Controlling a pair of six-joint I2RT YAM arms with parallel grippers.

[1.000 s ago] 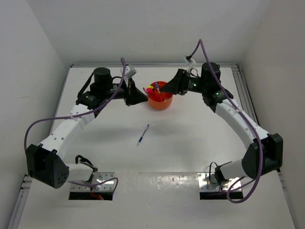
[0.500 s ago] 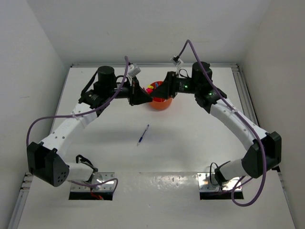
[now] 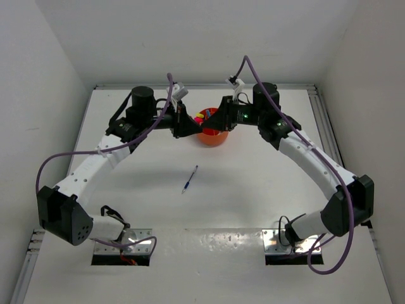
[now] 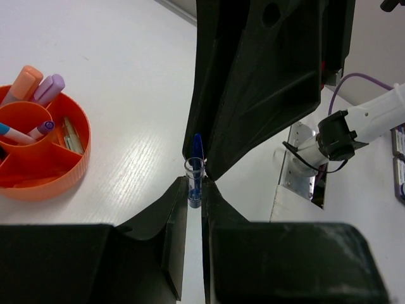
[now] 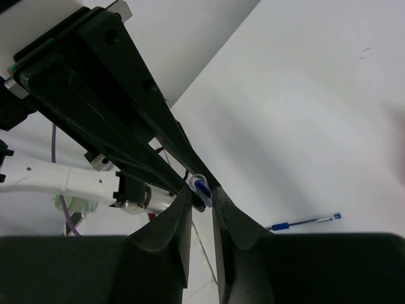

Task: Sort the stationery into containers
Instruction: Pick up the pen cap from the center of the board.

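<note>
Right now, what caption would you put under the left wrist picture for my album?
Left gripper and right gripper meet on one small clear tube with blue inside beside the orange tub.

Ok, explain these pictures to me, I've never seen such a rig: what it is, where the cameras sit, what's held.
These are two robot arms bolted to a white table, each ending in a two-finger gripper. One picture looks down from above; the other two come from cameras on the wrists. On the table stands an orange tub with markers inside, and a loose blue pen lies nearer the arms' bases. The left gripper is shut on a small clear tube with blue inside. The right gripper has its fingers either side of that tube's end; whether it grips is unclear.
</note>
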